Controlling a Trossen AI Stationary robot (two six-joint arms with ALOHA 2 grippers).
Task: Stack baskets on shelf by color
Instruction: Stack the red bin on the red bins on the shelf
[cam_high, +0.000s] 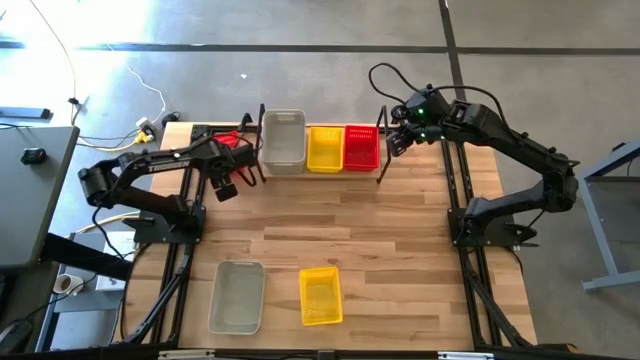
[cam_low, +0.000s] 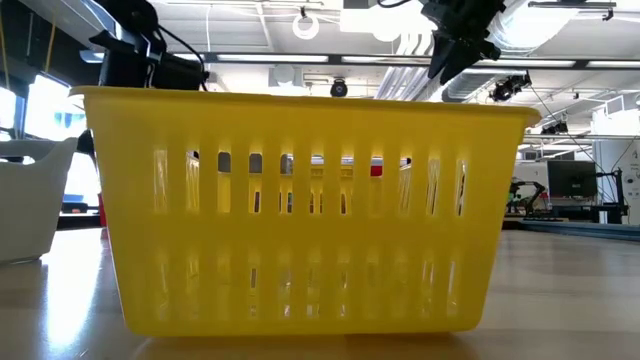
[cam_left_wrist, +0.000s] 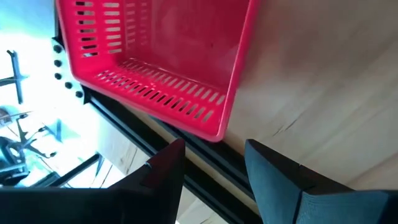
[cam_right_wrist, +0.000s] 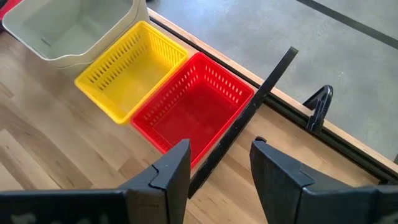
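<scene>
A: How will the baskets handle, biggest spread first?

B: By the look of them, light, thin plastic mesh, a bit springy and slick, so a rim pinch on a short wall seems the safest hold; squeezing the slotted sides could flex them. On the shelf (cam_high: 380, 165) at the upper middle of the high view sit a grey-white stack (cam_high: 284, 140), a yellow stack (cam_high: 325, 149) and a red stack (cam_high: 361, 148), side by side and touching. At the lower middle of the desk (cam_high: 400, 260) lie a loose grey-white basket (cam_high: 238, 296) and a loose yellow basket (cam_high: 320, 296), near each other but apart.

A: Any others?

B: A red basket (cam_left_wrist: 158, 59) lies by the left arm, at the upper left of the desk beside the shelf.

A: And the arms?

B: The left gripper (cam_high: 226, 188) is stretched toward the shelf's left end, just short of that red basket, jaws spread and holding nothing. The right gripper (cam_high: 397, 140) reaches in from the right, hanging beside the shelf's right end loop next to the red stack, jaws likewise apart and empty.
</scene>
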